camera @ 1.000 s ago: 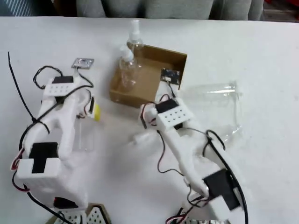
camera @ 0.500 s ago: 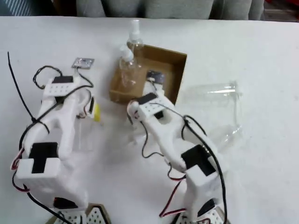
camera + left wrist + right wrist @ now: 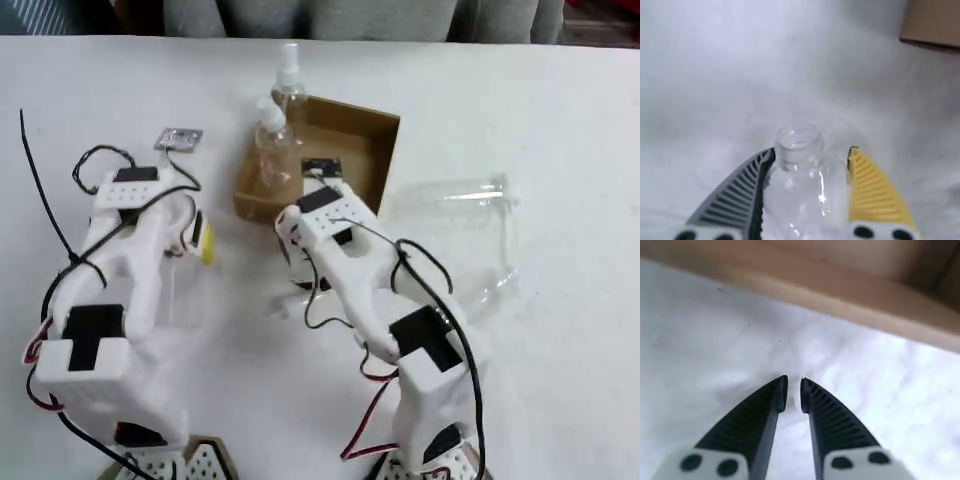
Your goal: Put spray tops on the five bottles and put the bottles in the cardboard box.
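Two capped bottles sit in the cardboard box. My left jaws clamp an uncapped bottle, likely steadying it for capping. Right jaws near-closed, empty, box just ahead.

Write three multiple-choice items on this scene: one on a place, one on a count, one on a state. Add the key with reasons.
1. Where is the right gripper?
A. Inside the box
B. On the clear tub
C. Over the table, just outside the box

2. How many topped bottles stand at the box?
A. Two
B. Four
C. None

3. The bottle in the left gripper is:
A. Fitted with a sprayer
B. Open-necked, no top
C. Lying loose on its side

Key: 1 C, the right wrist view shows white table under the fingertips and the box wall beyond. 2 A, one stands at the box's edge and a second behind it. 3 B, its bare rim shows between the fingers.
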